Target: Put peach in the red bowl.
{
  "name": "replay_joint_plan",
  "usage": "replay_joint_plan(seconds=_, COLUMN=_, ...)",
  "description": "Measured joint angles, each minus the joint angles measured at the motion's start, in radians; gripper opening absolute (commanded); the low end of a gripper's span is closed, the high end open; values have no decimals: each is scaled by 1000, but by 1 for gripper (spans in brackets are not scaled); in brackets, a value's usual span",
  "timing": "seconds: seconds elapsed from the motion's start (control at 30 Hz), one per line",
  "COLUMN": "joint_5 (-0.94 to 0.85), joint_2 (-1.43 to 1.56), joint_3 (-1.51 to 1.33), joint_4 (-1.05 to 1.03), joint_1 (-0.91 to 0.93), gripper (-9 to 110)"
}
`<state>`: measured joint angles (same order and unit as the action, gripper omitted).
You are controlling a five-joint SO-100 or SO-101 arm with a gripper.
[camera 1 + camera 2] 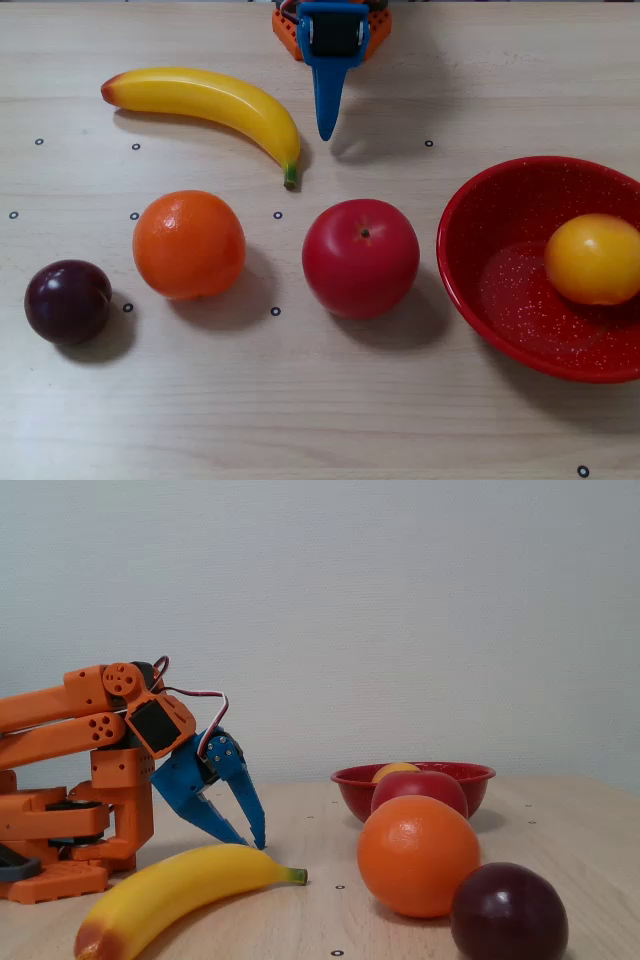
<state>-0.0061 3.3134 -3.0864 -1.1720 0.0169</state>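
Observation:
The peach [592,258], yellow-orange and glossy, lies inside the red bowl [500,310] at the right edge in a fixed view. In the other fixed view only its top [396,770] shows above the bowl's rim [478,776]. My gripper [326,128] has blue fingers and is at the far edge of the table, well away from the bowl. Its fingertips meet just above the table [256,842], with nothing between them. The orange arm is folded back over its base.
A banana [215,100] lies just beside the gripper. An orange [188,244], a red apple [360,257] and a dark plum [67,301] stand in a row beside the bowl. Small black dots mark the wooden table.

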Motion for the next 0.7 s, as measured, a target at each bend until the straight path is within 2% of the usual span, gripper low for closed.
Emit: replay_joint_plan(seconds=0.7, joint_5=0, joint_2=0, joint_3=0, joint_4=0, joint_1=0, gripper=0)
